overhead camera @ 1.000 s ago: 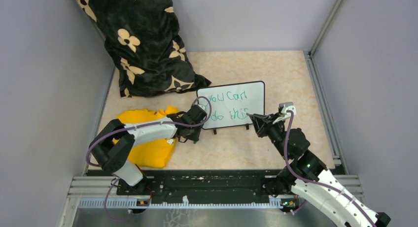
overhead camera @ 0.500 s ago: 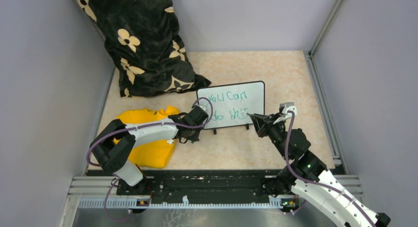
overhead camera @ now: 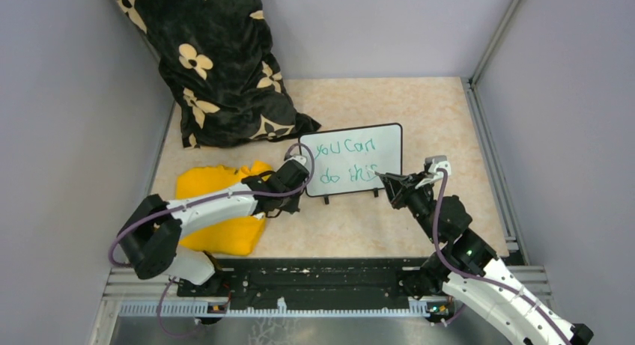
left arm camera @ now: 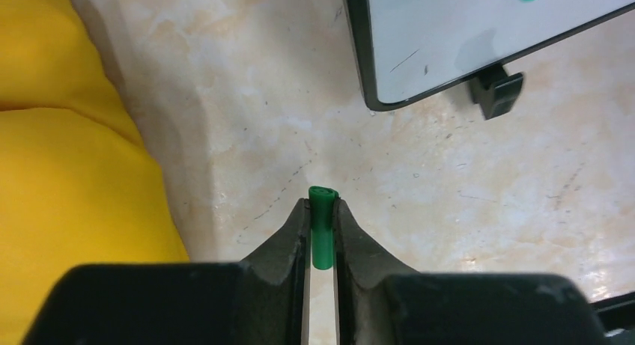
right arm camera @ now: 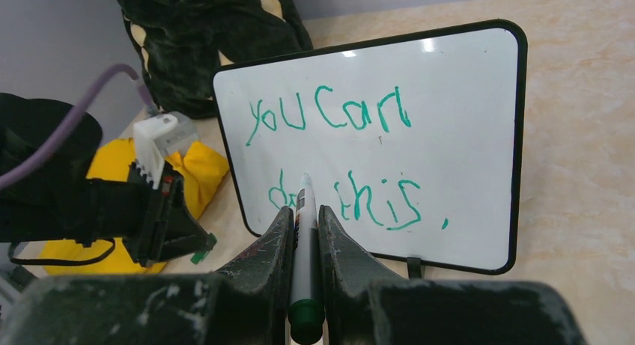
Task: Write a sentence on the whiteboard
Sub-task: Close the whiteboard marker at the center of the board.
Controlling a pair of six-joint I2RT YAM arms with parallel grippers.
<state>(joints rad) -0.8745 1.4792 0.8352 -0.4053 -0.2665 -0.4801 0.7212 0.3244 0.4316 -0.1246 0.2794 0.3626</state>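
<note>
The whiteboard (overhead camera: 352,159) stands mid-table; I see bare tabletop (overhead camera: 442,120) right and far of it. Its green sentence (right arm camera: 329,158) reads "you can do this." My left gripper (left arm camera: 322,206) pinches a green cap (left arm camera: 323,236), my right gripper (right arm camera: 305,214) the marker (right arm camera: 304,270).

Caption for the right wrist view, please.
Right gripper holds a marker facing the whiteboard, its green sentence reading "you can do this".

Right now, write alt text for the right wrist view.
The right gripper clamps a white marker, tip pointing at a small black-framed whiteboard whose green handwritten sentence reads "you can do this." The left arm, a yellow cloth and black flowered fabric fill the picture's left side.
</note>
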